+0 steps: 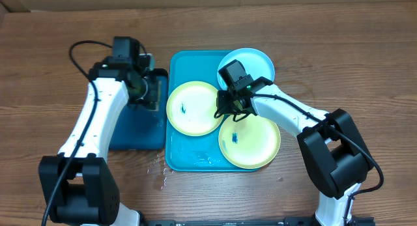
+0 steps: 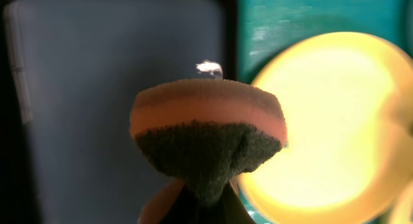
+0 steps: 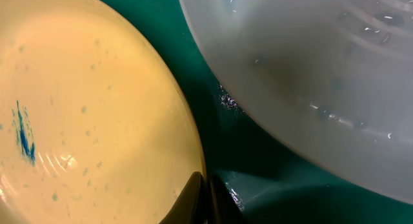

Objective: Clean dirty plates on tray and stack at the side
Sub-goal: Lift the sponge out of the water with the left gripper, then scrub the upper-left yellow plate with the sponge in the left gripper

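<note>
The turquoise tray (image 1: 189,162) holds three plates. A yellow-green plate (image 1: 189,109) with a blue smear lies at the left. Another smeared yellow-green plate (image 1: 254,144) lies at the front right. A light blue plate (image 1: 254,60) lies at the back right. My right gripper (image 1: 229,110) is shut on the right rim of the left yellow-green plate (image 3: 84,114), fingers (image 3: 206,199) pinching its edge, with the light blue plate (image 3: 322,75) close beside. My left gripper (image 1: 151,90) is shut on an orange sponge (image 2: 206,130) with a dark scouring face, over the dark blue tray.
A smaller dark blue tray (image 1: 137,131) lies left of the turquoise tray and shows in the left wrist view (image 2: 97,88). Water drops (image 1: 159,174) lie on the wooden table near the turquoise tray's front left corner.
</note>
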